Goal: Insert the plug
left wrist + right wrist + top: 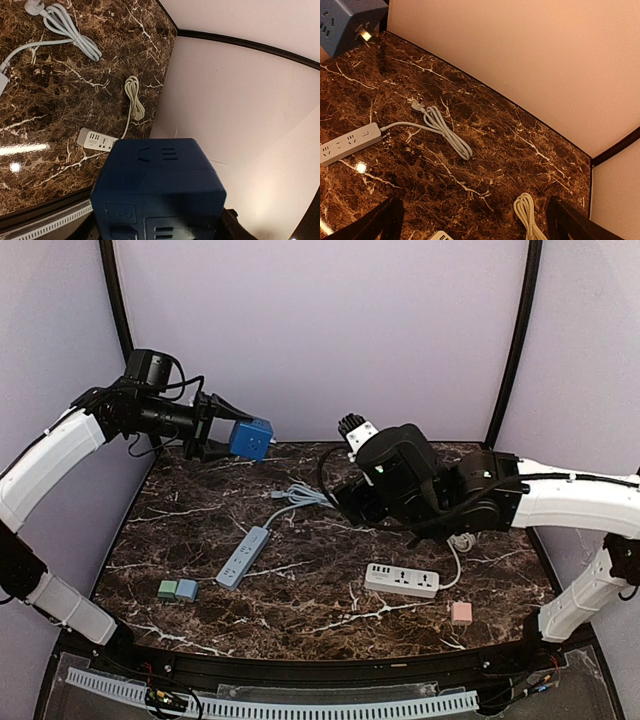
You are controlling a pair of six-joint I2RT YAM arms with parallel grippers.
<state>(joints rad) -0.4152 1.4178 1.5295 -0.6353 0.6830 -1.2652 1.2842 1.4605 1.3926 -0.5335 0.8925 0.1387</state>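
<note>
Left pincer pinches the blue cube socket, up in the air over the table's 11 o'clock edge. Right pincer is spread wide. Pale plug lies flat toward 11 o'clock, nearer the middle, on its bundled cable.

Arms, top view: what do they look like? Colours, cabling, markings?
Left arm and right arm: white rounded shells on the long links, black joints and black wrist sections. Loose black cables loop beside the left wrist. Left claw and right claw have black fingers. No readable markings.
</note>
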